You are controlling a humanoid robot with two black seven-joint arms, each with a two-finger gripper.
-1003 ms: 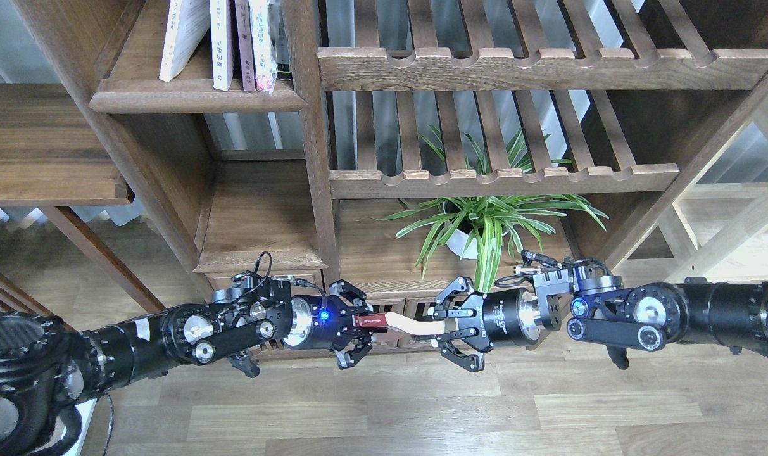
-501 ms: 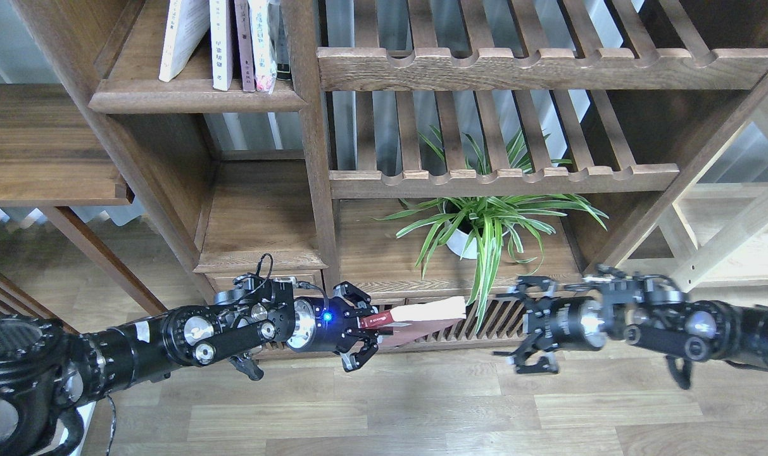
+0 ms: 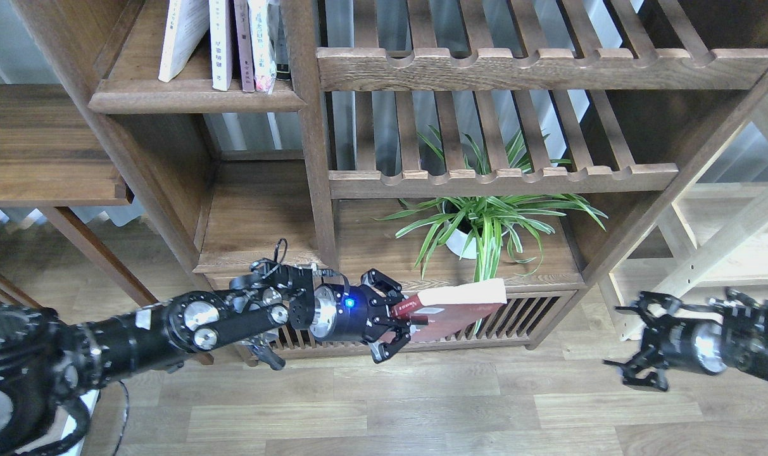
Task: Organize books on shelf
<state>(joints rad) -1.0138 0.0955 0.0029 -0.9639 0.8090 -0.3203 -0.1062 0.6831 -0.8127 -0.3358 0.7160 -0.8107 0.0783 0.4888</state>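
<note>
Holding the red book (image 3: 458, 308) by its spine end, left gripper (image 3: 397, 320) clenched, ready for the shelf (image 3: 197, 101) at upper left. Right gripper (image 3: 643, 342) spread, empty, at lower right.

Wood floor (image 3: 421, 411), dark slatted racks (image 3: 504, 180), plant (image 3: 485, 221).

Dark-brown shelf (image 3: 194, 101), upper left of potted plant (image 3: 478, 228); several books (image 3: 222, 41) upright on it.
</note>
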